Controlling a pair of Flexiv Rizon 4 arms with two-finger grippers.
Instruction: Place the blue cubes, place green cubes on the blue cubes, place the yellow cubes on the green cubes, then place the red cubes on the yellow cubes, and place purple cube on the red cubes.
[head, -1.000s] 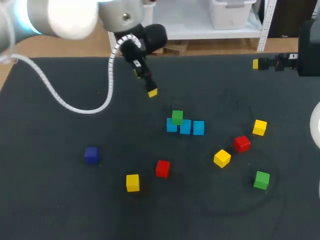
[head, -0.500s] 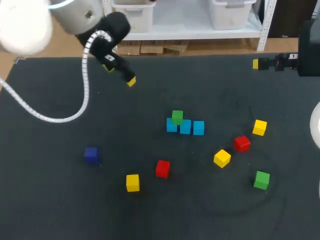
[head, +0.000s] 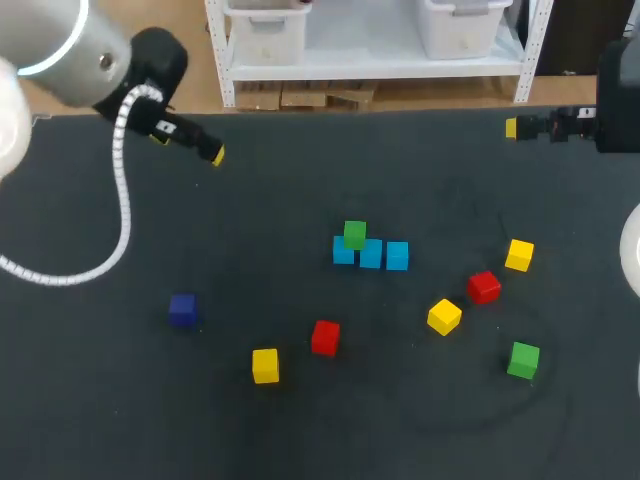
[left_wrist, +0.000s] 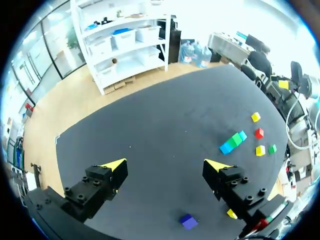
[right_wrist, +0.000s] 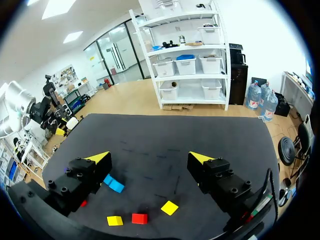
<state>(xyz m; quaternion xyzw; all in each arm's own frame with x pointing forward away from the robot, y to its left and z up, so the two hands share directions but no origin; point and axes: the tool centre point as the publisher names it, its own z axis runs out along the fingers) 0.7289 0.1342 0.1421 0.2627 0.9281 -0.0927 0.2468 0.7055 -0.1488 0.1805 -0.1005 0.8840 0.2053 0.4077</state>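
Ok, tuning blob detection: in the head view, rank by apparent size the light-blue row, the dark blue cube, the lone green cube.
Largest: light-blue row. Then dark blue cube and lone green cube, which look alike; unranked.

We drew our left arm (head: 70, 45) back across the table over the last second. At the start, its gripper (head: 216, 154) hung near the table's middle, just behind the row of blue cubes (head: 370, 254) with the green cube (head: 354, 234) on top. Half a second later it was farther left and farther back. It ended near the table's far left corner, well apart from those cubes. The white coiled cable (head: 122, 190) swung leftward with the arm.
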